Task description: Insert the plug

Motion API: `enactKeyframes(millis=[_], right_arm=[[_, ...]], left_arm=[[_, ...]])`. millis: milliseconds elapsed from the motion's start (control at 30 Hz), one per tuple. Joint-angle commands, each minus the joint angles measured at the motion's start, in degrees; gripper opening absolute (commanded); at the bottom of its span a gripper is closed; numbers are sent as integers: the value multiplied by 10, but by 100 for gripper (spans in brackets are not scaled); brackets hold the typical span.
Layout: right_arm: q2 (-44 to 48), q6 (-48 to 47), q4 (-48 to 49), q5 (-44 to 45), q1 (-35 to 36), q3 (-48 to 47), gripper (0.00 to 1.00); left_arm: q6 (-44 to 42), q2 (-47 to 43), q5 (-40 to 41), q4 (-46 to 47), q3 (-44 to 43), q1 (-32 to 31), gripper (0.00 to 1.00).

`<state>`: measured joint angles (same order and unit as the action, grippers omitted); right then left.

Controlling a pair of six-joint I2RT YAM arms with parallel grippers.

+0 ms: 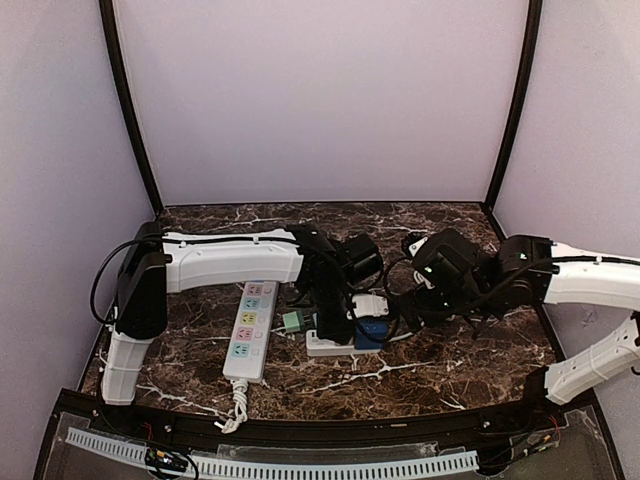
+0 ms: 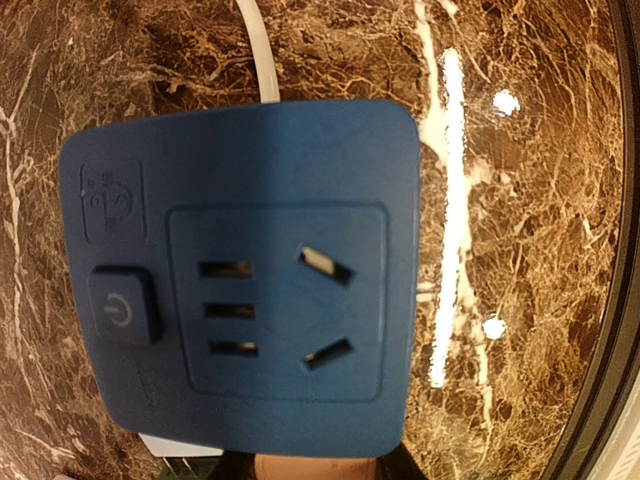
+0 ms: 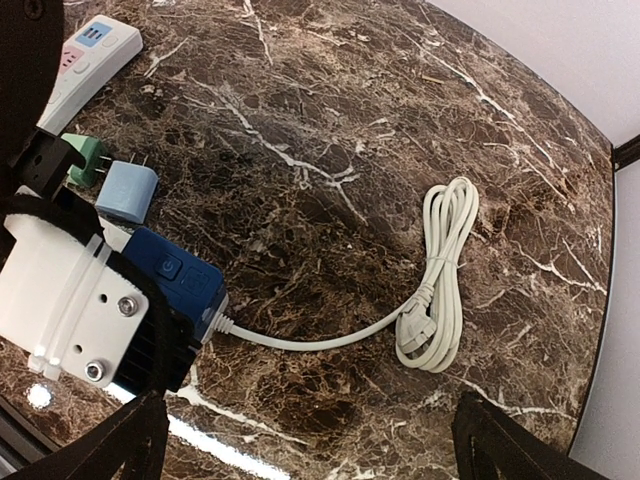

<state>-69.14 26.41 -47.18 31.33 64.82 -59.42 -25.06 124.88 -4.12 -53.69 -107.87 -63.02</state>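
Pre-insertion stage, likely: left gripper point(image 1: 335, 325) is at blue socket point(image 2: 240, 280), jaw state untellable; right gripper point(image 3: 310, 450) gapes wide, empty; pale-blue plug point(image 3: 127, 192) lies beside socket, ungrasped, so next move needs pickup and prong alignment.

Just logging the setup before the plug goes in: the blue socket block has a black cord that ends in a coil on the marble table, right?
Not quite. The cord of the blue socket block is white, not black, as the right wrist view shows. The rest holds: it runs off the block and ends in a coil lying on the marble table.
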Motion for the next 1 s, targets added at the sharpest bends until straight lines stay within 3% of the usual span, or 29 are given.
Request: enactKeyframes(millis=[0, 300, 767, 867, 967], right_arm=[[-11, -8, 11, -8, 0, -18, 99], [-24, -13, 15, -9, -1, -25, 99], [-36, -5, 18, -22, 0, -33, 99], [-38, -3, 21, -24, 0, -35, 99], [-38, -1, 21, -24, 0, -40, 99]], left_arm=[[1, 2, 20, 0, 0, -5, 1], [16, 14, 24, 4, -6, -5, 2], [51, -5, 10, -7, -22, -5, 41], [61, -21, 1, -3, -23, -5, 57], [65, -35, 3, -7, -23, -5, 61]])
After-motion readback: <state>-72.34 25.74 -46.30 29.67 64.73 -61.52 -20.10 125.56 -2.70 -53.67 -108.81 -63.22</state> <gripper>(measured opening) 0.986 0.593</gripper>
